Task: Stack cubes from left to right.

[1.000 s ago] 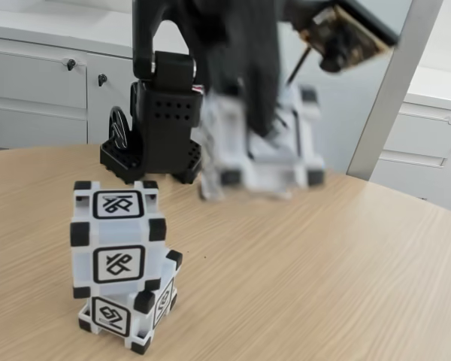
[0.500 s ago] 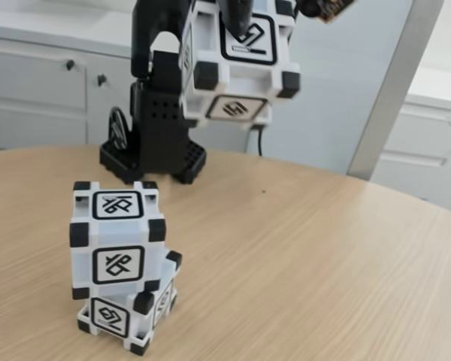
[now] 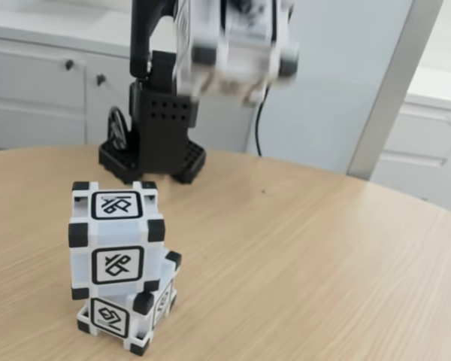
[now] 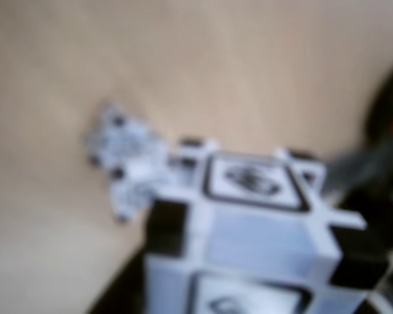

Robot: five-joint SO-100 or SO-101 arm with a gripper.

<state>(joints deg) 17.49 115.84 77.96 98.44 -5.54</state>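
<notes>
High above the table my claw grips the third cube — next, lower it squarely onto the skewed two-cube stack.

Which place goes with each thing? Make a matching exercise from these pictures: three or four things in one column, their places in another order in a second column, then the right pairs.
Things:
1. carried cube
2. upper stacked cube
3. bottom stacked cube
4. arm base

Places:
A. resting on the wooden table, under another cube
B. up in the air, above the table
C. standing at the table's far edge
D. sitting on top of another cube, slightly askew

Pairs: 1-B, 2-D, 3-A, 4-C
</notes>
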